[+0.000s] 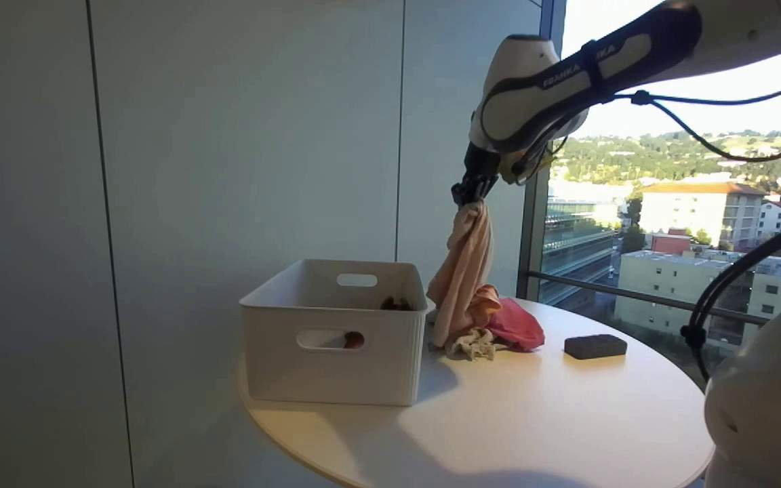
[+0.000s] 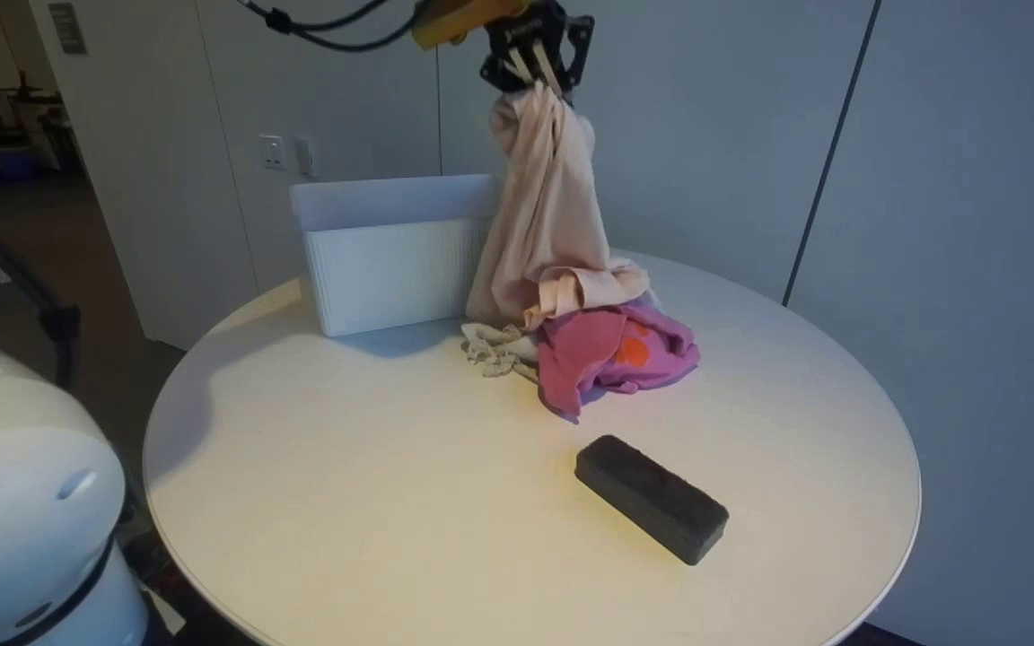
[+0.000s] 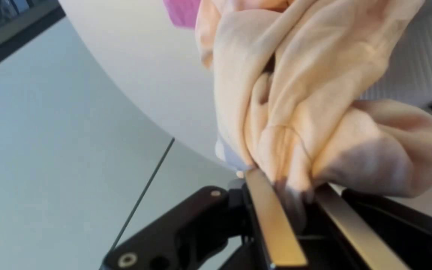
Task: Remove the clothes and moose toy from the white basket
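The peach cloth [image 2: 539,197], pale and with many long folds, hung from the gripper [image 2: 544,86], whose fingers [image 3: 276,221] pinched its upper end. Its lower part rested partly on an orange-spotted pink cloth [image 2: 589,345], on the round table [image 2: 373,467] just beside the white basket [image 1: 336,369]. In the basket there showed a dark brown thing [image 1: 397,304]; its kind could not be told. The basket stood close to the table's edge, whereas wide table surface surrounded the black block [image 2: 652,498].
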You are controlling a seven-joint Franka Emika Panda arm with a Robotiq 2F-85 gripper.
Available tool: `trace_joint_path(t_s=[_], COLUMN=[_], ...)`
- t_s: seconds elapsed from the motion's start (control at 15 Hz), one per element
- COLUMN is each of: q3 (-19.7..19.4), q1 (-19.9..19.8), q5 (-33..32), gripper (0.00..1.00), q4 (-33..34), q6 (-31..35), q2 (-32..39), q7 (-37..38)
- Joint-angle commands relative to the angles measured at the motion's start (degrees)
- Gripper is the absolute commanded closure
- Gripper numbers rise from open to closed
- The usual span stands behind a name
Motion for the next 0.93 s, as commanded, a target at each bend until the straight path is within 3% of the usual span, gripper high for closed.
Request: trace_joint_path(t_s=[0.0, 0.13, 0.2, 0.4, 0.73, 0.87], q3=[2.2, 2.6, 2.5, 3.0, 6.8, 8.0], q1=[-4.7, -5.7, -5.9, -5.6, -4.6, -3.5], q5=[-4.5, -6.6, -7.7, -12.3, -21.1, -21.4], gripper=[0.94, 0.94, 0.5, 0.36, 0.03, 0.0], q4=[-3.5, -4.4, -4.3, -3.0, -0.5, 0.4], q6=[3.7, 4.1, 5.4, 7.2, 5.1, 6.1], q2=[9.1, 13.6, 15.5, 16.7, 5.6, 1.2], q7=[5.9, 9.4, 10.6, 14.8, 18.2, 15.8])
